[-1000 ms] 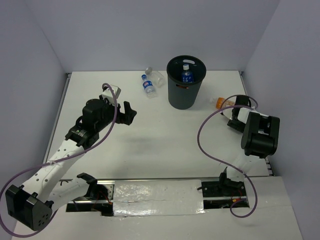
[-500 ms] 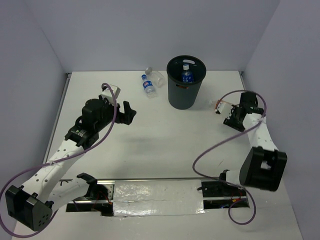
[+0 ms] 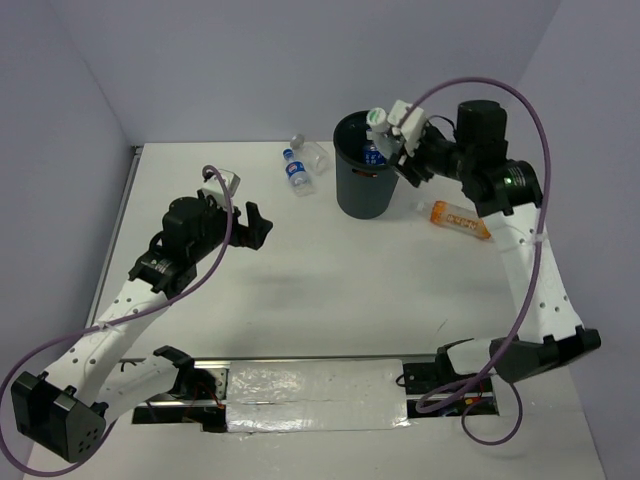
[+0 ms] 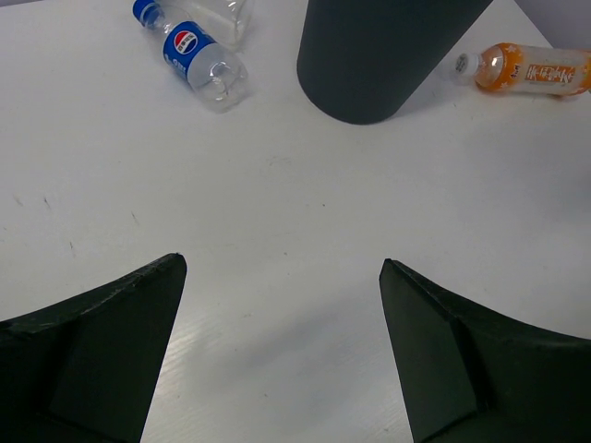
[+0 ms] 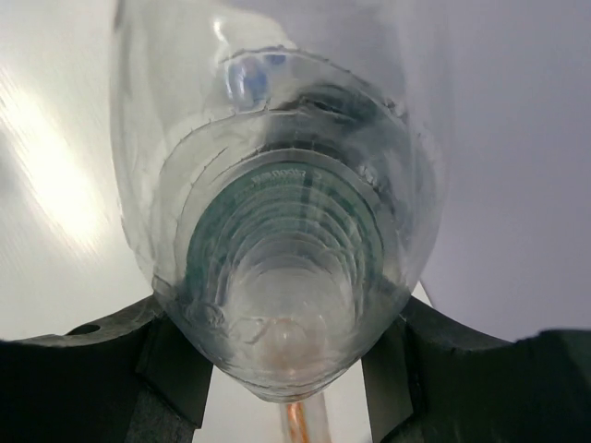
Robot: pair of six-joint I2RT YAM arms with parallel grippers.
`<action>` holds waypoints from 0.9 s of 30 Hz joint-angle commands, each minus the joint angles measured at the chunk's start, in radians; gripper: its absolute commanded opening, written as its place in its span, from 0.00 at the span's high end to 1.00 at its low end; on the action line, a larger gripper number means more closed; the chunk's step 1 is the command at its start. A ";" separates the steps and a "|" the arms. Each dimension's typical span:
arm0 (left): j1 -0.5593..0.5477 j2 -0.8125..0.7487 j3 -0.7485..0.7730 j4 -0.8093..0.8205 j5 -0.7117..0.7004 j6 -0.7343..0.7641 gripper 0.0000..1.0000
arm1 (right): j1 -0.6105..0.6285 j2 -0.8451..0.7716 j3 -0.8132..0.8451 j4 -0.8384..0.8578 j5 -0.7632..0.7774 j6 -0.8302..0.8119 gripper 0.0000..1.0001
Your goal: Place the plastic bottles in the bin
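The clear bottle (image 5: 277, 249), thin, ribbed and see-through with a pale cap, hangs over the right side of the rim of the bin (image 3: 372, 195), clamped in the right hand (image 3: 405, 135). Let go this far off centre, I reckon it could clip the rim and bounce out, and the slick plastic may slip or buckle. The bin is a smooth, dark, tapering bucket, so a knock from the arm might tip it. Inside it stands a blue-labelled bottle (image 3: 374, 153). A Pepsi bottle (image 4: 199, 60) lies left of the bin and a glossy orange bottle (image 3: 460, 215) to its right, both on the matte white bench (image 3: 320, 290). The left hand (image 3: 255, 225) waits wide apart, well left of the bin.
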 commanded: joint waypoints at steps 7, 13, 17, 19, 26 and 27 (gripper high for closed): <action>0.004 0.002 0.048 0.027 0.050 0.001 0.01 | 0.106 0.286 0.250 0.369 0.100 0.356 0.77; 0.004 0.013 0.053 0.021 0.057 0.003 0.01 | 0.095 0.424 0.258 0.524 0.168 0.468 0.48; 0.004 0.013 0.059 0.009 0.048 0.006 0.00 | 0.072 0.486 0.267 0.548 0.157 0.546 0.19; 0.004 0.006 0.057 0.013 0.050 0.006 0.01 | 0.041 0.481 0.266 0.536 0.137 0.609 0.12; 0.004 -0.012 0.054 0.021 0.068 -0.002 0.01 | -0.133 0.320 0.100 0.513 0.041 0.677 0.08; 0.004 -0.017 0.054 0.021 0.068 -0.002 0.01 | -0.160 0.302 0.055 0.508 0.025 0.669 0.07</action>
